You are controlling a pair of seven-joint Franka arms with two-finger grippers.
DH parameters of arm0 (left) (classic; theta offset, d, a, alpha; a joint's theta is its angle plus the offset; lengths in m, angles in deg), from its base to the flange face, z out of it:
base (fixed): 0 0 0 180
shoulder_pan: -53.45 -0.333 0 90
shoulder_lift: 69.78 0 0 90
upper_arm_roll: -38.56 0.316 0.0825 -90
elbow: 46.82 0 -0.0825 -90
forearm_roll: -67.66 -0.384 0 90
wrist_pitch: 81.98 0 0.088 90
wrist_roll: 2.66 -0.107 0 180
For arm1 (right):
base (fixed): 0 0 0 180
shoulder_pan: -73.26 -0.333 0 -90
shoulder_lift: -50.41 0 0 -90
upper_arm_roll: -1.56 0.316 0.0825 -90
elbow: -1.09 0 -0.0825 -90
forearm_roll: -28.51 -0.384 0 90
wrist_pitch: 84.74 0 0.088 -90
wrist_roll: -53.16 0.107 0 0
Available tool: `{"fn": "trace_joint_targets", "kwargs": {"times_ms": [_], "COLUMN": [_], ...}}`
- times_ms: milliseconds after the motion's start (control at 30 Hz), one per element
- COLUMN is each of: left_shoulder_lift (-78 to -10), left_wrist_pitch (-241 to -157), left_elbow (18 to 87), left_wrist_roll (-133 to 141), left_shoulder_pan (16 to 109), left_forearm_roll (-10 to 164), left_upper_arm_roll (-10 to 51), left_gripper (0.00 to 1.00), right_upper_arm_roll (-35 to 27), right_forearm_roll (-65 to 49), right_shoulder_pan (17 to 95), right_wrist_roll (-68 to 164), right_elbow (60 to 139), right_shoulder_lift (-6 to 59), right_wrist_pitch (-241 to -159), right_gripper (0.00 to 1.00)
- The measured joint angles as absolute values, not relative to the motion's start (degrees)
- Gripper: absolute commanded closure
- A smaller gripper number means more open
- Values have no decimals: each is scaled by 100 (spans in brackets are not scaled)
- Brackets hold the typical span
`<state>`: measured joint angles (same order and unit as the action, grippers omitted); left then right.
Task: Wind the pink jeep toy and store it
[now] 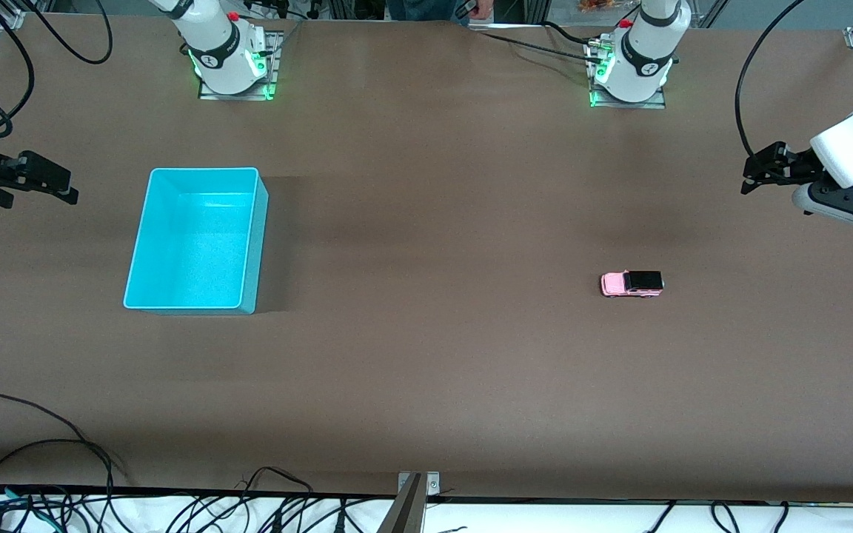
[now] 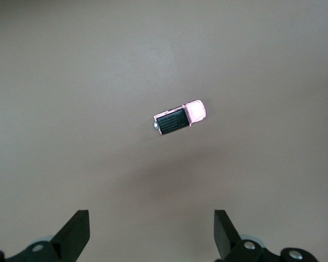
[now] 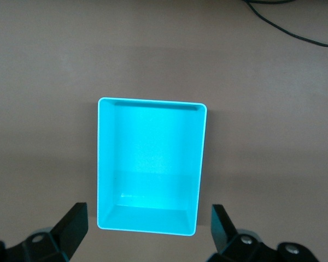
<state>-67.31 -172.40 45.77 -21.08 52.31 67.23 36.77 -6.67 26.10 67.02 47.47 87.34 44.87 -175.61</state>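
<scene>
The pink jeep toy (image 1: 631, 283) stands on its wheels on the brown table toward the left arm's end; it has a light pink body and black roof and also shows in the left wrist view (image 2: 180, 118). The turquoise bin (image 1: 146, 244) sits empty toward the right arm's end and also shows in the right wrist view (image 3: 104, 164). My left gripper (image 1: 751, 172) hangs open and empty in the air near the table's end, apart from the jeep. My right gripper (image 1: 64, 189) hangs open and empty beside the bin, by the other end.
The two arm bases (image 1: 228, 55) (image 1: 634, 63) stand along the table's edge farthest from the front camera. Cables (image 1: 64, 503) lie off the nearest edge. A metal bracket (image 1: 412, 503) sticks up at the middle of that edge.
</scene>
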Motion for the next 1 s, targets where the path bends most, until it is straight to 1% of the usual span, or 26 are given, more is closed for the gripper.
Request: {"fn": "trace_joint_targets", "kwargs": {"times_ms": [1001], "left_shoulder_lift": [-6640], "left_wrist_pitch": [-17240], "left_elbow": [4367], "left_wrist_roll": [-2108], "left_shoulder_pan": [5221], "left_forearm_roll": [6723], "left_upper_arm_roll": [3679], "left_gripper": [0], "right_upper_arm_roll": [-667], "right_forearm_roll": [2610], "right_shoulder_pan": [6702], "right_wrist_roll": [4747], "right_elbow": [8734], "right_shoulder_lift": [4488], "right_wrist_pitch": [-17561], "right_gripper": [0]}}
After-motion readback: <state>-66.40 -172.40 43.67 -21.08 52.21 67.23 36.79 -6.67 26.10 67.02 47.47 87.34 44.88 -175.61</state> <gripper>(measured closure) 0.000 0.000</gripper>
